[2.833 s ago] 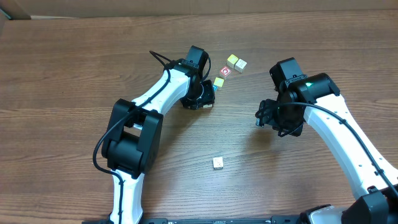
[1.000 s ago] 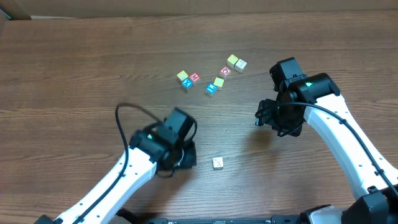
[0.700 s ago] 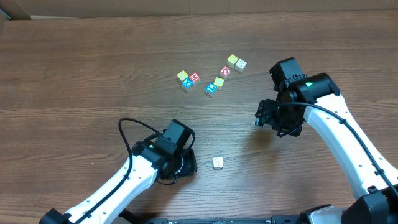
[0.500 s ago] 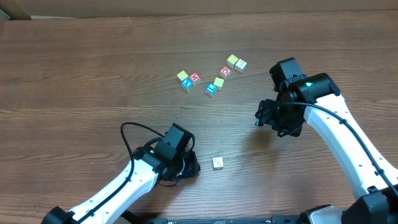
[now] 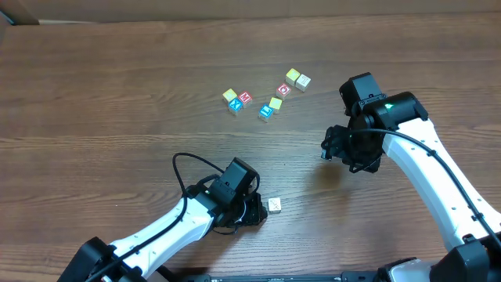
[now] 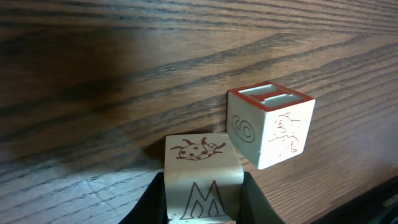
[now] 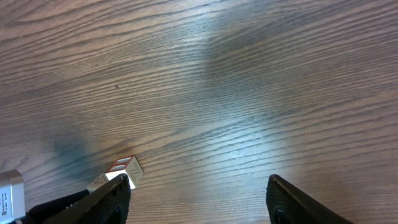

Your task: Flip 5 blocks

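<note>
Blocks are small pale wooden cubes here, and one of them, the held block, is pinched between the fingers of the left gripper. A ladybug drawing is on its top face and a letter M on the face toward the camera. Its lower part is cut off by the frame edge, and only the inner edges of the dark fingers show. From overhead the gripper body covers this cube completely. Just beside it, to the right in the left wrist view, stands a second block with a red-rimmed top and faint brown line drawings on its sides; whether the two touch cannot be told. From overhead this second cube sits at the gripper's tip, near the front of the wooden table. The right gripper hangs well to the right with its fingers spread wide and nothing between them. Farther back, well apart from both grippers, lies a loose group of eight blocks showing yellow-green, red and blue tops, their markings too small to read.
</note>
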